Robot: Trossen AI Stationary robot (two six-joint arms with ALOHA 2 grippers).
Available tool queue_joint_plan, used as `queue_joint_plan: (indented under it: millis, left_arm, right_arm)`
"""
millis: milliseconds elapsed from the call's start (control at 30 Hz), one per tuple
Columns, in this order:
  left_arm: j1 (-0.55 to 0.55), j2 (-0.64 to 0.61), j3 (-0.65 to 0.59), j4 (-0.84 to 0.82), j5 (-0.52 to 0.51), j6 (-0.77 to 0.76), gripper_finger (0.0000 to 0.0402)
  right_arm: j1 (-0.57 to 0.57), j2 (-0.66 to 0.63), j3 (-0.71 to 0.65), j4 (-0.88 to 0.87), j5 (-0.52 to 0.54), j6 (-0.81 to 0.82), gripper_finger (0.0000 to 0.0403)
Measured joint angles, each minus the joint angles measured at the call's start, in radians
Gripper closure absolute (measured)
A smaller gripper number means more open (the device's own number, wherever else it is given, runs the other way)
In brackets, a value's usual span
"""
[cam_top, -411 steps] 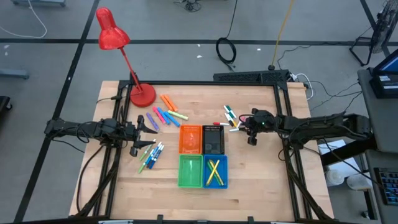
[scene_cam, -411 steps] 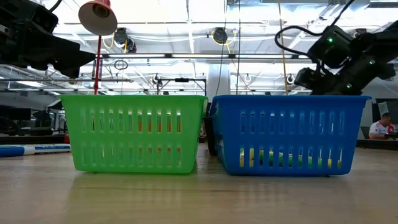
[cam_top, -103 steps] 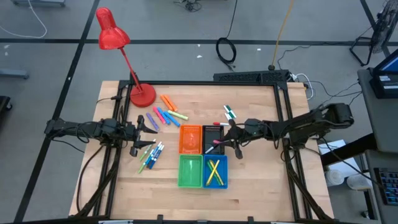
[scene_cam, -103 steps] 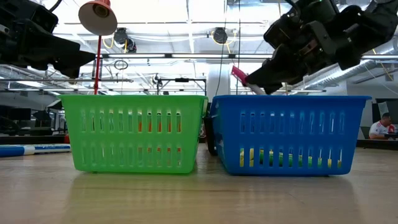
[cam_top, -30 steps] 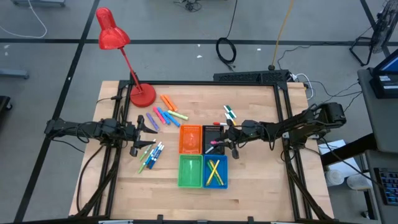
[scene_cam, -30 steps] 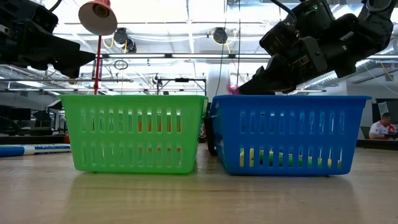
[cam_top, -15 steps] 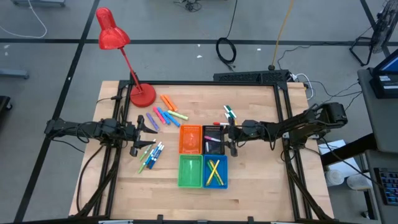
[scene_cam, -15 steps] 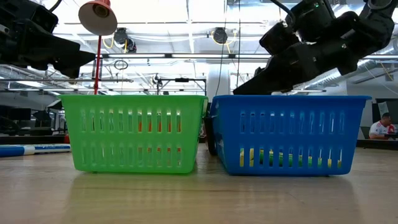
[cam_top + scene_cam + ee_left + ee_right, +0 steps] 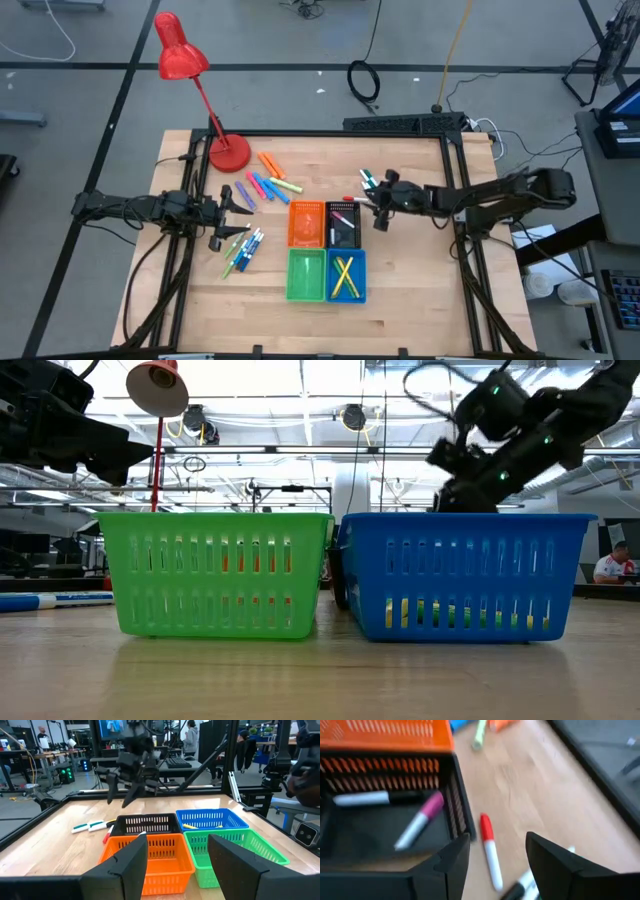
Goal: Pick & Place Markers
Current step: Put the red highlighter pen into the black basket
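The markers lie in groups on the table: orange, pink, blue and green ones (image 9: pixel 270 182) at the far left, white ones (image 9: pixel 241 250) nearer, a few (image 9: pixel 368 180) at the right. Two markers lie in the black bin (image 9: pixel 342 208), a pink-capped one (image 9: pixel 420 821) and a black-and-white one (image 9: pixel 375 798). Yellow markers (image 9: pixel 345 274) lie crossed in the blue bin. A red-capped marker (image 9: pixel 490 851) rests flat on the table beside the black bin. My right gripper (image 9: pixel 374 208) hovers open over the black bin's right edge, its fingers empty (image 9: pixel 497 837). My left gripper (image 9: pixel 236 200) waits open at the left (image 9: pixel 177 840).
Four small bins stand together mid-table: orange (image 9: pixel 306 222), black, green (image 9: pixel 306 276), blue (image 9: pixel 346 292). A red desk lamp (image 9: pixel 228 152) stands at the far left corner. Bare wood lies along the near edge and at the near right.
My right gripper has let go of the pink-capped marker, which has dropped flat into the black bin. The gripper has then drawn back toward the table's right and far edges and tipped upward.
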Motion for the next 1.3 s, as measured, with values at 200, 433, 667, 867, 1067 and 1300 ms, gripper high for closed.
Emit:
queue_joint_plan:
  millis: [200,433,667,867,1067,1300]
  left_arm:
    - [0.0,0.0,0.0,0.0,0.0,0.0,0.019]
    - [0.0,0.0,0.0,-0.001,0.001,0.0,0.019]
    - [0.0,0.0,0.0,-0.001,0.0,0.0,0.019]
    - [0.0,0.0,0.0,-0.001,0.0,0.0,0.019]
    - [0.0,0.0,0.0,-0.001,0.0,0.0,0.019]
    - [0.0,0.0,0.0,0.0,0.0,0.0,0.019]
  right_arm:
    - [-0.088,0.069,-0.026,0.036,-0.103,0.001,0.0219]
    - [-0.111,0.198,-0.03,0.118,-0.159,-0.025,0.0222]
    - [-0.115,0.312,-0.027,0.209,-0.146,-0.068,0.023]
    - [-0.128,0.314,-0.027,0.191,-0.151,-0.07,0.0254]
    - [-0.129,0.312,-0.027,0.169,-0.154,-0.072,0.0306]
    - [-0.129,0.312,-0.027,0.161,-0.153,-0.085,0.0374]
